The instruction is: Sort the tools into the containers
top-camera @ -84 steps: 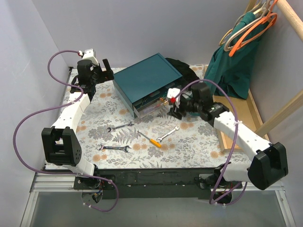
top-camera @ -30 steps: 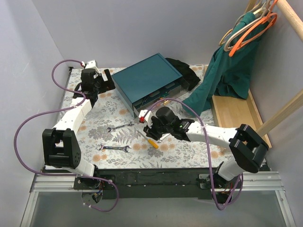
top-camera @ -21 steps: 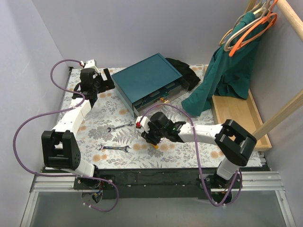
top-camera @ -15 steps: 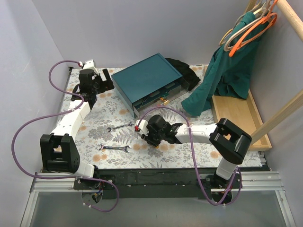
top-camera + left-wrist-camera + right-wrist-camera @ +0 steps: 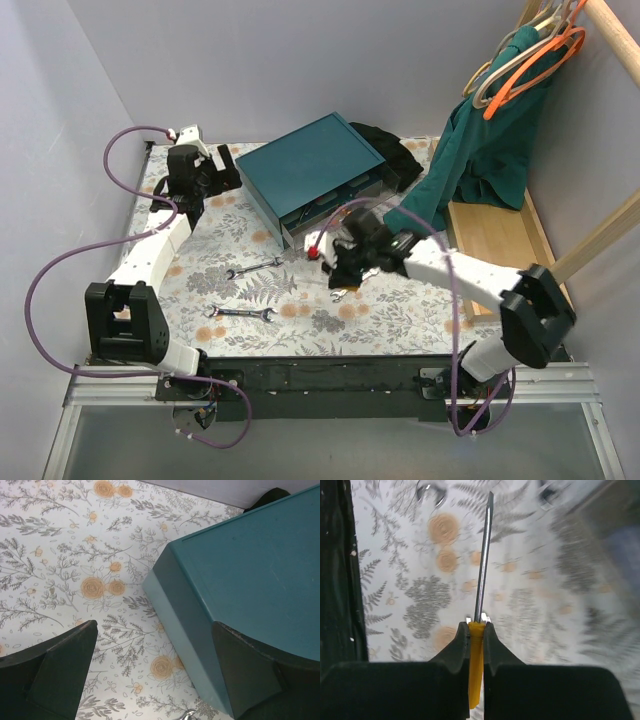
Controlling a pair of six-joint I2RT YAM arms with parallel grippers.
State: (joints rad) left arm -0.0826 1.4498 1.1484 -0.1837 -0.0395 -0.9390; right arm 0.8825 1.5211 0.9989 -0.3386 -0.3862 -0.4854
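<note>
The left end effector hangs released beside the box. Wrenches lie on the bench. The right end effector has just clenched the screwdriver and lifted it clear, so it is likely ready for the drawers.

left arm extends along the left side, left gripper with jaws spread wide; right arm reaches toward the centre, right gripper pinched on a yellow-handled screwdriver.
</note>
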